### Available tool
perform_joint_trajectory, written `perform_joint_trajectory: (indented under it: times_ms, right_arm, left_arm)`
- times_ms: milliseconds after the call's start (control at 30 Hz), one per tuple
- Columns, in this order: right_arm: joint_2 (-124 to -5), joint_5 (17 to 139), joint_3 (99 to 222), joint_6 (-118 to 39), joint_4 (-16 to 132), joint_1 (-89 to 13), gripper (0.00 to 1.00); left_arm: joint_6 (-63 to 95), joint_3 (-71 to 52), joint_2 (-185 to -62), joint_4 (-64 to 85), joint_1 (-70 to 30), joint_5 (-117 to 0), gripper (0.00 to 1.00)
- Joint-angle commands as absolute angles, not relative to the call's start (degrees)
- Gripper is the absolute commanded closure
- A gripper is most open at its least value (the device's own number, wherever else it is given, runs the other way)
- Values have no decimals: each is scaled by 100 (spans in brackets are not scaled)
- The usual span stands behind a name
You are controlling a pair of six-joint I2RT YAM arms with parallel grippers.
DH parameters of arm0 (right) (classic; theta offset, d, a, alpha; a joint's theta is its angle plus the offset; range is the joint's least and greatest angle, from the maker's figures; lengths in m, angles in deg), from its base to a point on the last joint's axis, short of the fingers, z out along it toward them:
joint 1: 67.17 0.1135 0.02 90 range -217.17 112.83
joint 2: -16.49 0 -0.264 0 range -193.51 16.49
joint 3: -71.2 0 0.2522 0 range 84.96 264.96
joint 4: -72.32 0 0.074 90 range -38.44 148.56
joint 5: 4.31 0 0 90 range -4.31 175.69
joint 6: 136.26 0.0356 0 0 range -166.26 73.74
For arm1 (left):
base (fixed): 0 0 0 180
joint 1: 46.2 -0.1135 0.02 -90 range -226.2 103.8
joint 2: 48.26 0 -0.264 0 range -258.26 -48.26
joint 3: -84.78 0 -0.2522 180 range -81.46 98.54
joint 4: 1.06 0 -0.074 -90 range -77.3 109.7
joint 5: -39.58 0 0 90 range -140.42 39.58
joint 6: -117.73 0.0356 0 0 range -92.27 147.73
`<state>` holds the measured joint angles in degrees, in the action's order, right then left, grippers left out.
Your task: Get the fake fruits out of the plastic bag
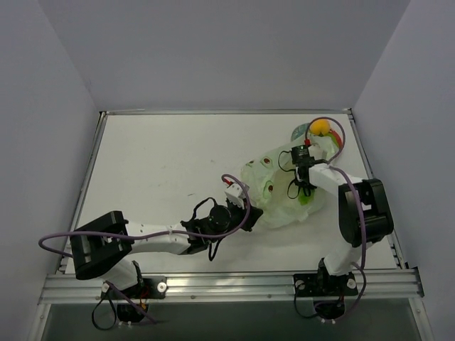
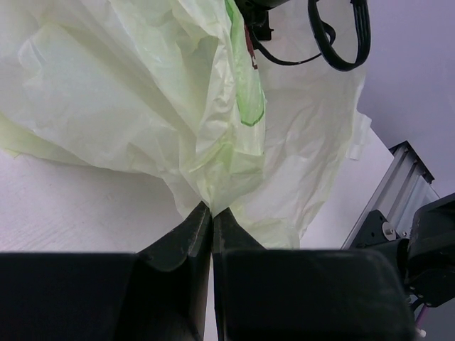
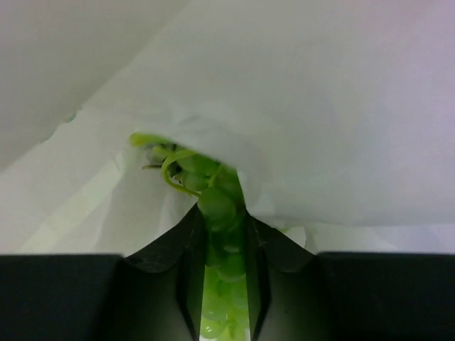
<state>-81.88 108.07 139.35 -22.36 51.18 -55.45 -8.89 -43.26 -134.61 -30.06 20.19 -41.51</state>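
Table (image 1: 163, 170) from above: white, with the pale green plastic bag (image 1: 274, 188) crumpled right of centre. The left gripper (image 1: 250, 208) reaches in from the near left and meets the bag's left edge. The right gripper (image 1: 304, 193) points down into the bag's right part, where a bright green patch shows beneath it; that patch is a bunch of green grapes, as the right wrist view shows. Beyond the bag, at the far right corner, a yellow fruit (image 1: 318, 128) sits on a plate (image 1: 298, 132), right at the bag's far edge.

From the left wrist, the two dark fingers are pressed together with a pinch of the bag's film caught between their tips. The film rises from that pinch in loose folds and fills most of the view. A looped black cable (image 2: 338, 42) of the other arm hangs above the bag, and the metal rail (image 2: 394, 188) runs along the right.

From the right wrist, the fingers stand inside the bag, with white-green film draped over and around them. They are clamped on a bunch of green grapes (image 3: 217, 206). One grape sits right between the tips, more grapes lie down the gap between the fingers, and a curled stem sits just above.
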Motion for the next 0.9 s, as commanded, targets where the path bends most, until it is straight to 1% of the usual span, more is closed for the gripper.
perform_joint_trajectory:
  times_ms: [0, 67, 100, 167, 233, 267, 367, 533, 567, 600, 733, 867]
  right_arm:
    - [-7547, 10626, 13744, -2068, 5310, -5434, 87]
    - [-7133, 10512, 13498, -2059, 5486, -5294, 87]
    - [-6705, 10434, 13419, -2077, 5531, -5232, 87]
    - [-6020, 9768, 13138, -2155, 5750, -5118, 88]
    - [-5587, 9040, 12892, -2130, 6082, -5065, 88]
    - [-5210, 8853, 12638, -2069, 6163, -4987, 88]
    - [-4682, 8298, 12268, -1858, 6348, -4837, 88]
    - [-4162, 8086, 12152, -1550, 6383, -4398, 89]
    - [-4022, 7990, 12178, -1515, 6392, -4345, 91]
    - [-3959, 7963, 12248, -1488, 6384, -4214, 92]
    - [-3555, 8217, 12547, -1357, 6244, -3888, 97]
    - [-3300, 8525, 13030, -1408, 6076, -3641, 98]
  left_arm:
    - [-830, -4156, -13211, -3213, 1989, -4128, 98]
    - [-848, -4138, -13281, -3239, 1989, -4154, 98]
    - [-857, -4129, -13299, -3248, 1998, -4172, 98]
    - [-866, -4129, -13308, -3256, 1989, -4181, 98]
    - [-848, -4147, -13255, -3256, 1998, -4137, 98]
    - [-848, -4147, -13237, -3248, 1989, -4119, 98]
    - [-796, -4182, -13132, -3221, 1998, -4084, 98]
    - [-734, -4199, -13018, -3142, 1954, -3988, 98]
    - [-734, -4208, -13000, -3125, 1937, -3961, 98]
    - [-716, -4226, -12948, -3099, 1910, -3944, 98]
    - [-760, -4296, -12772, -2923, 1691, -3864, 98]
    - [-865, -4472, -12544, -2861, 1270, -3882, 98]
